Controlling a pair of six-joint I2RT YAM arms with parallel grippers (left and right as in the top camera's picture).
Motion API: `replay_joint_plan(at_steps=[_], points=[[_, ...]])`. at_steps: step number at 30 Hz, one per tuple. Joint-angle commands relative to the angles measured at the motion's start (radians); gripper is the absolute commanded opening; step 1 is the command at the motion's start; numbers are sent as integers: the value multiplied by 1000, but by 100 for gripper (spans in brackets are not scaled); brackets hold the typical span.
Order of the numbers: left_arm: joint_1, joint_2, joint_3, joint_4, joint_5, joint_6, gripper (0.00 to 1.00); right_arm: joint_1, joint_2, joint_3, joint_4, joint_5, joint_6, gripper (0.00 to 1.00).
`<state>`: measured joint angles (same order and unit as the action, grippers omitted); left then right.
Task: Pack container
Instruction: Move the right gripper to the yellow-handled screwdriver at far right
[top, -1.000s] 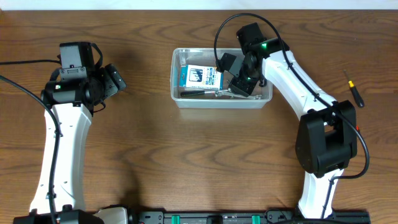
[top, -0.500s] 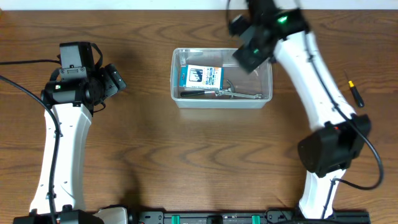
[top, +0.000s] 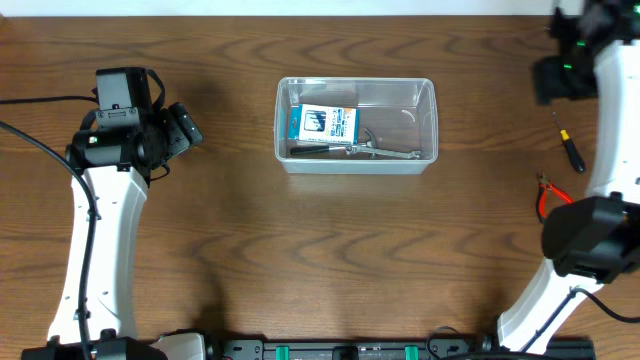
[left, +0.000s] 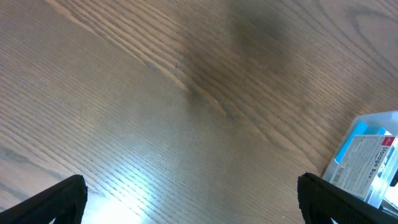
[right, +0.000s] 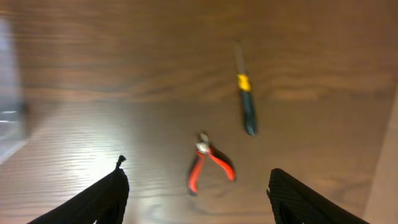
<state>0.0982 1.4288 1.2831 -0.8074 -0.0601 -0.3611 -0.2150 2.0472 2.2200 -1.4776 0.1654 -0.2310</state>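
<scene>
Now, nearest, red-handled pliers (top: 545, 195) then a black-and-yellow screwdriver (top: 568, 142) lie on the table (top: 300, 250) well right of the container (top: 356, 167), which stands mid-table holding a blue-and-white box (top: 323, 123) and a metal tool (top: 385, 152); left gripper (top: 185, 128), spread and empty, well left of it; right gripper (right: 198, 168), spread and empty, far right beyond.

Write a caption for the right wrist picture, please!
Open right gripper facing red-handled pliers and a small screwdriver lying on the wooden table.
</scene>
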Motion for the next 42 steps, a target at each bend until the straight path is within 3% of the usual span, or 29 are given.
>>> replay_joint_plan(at_steps=[1, 11, 19, 29, 42], points=[[4, -3, -6, -2, -16, 16, 98, -83, -5, -31, 18, 10, -21, 72], [4, -3, -6, -2, -16, 16, 98, -289, -4, -217, 214, -168, -234, 81], [4, -3, -6, -2, -16, 16, 98, -327, 1, -429, 389, -223, -349, 84], [4, -3, -6, -2, -16, 17, 98, -328, 5, -627, 591, -217, -388, 89], [4, -3, -6, -2, -16, 16, 98, -327, 117, -638, 624, -219, -354, 86]])
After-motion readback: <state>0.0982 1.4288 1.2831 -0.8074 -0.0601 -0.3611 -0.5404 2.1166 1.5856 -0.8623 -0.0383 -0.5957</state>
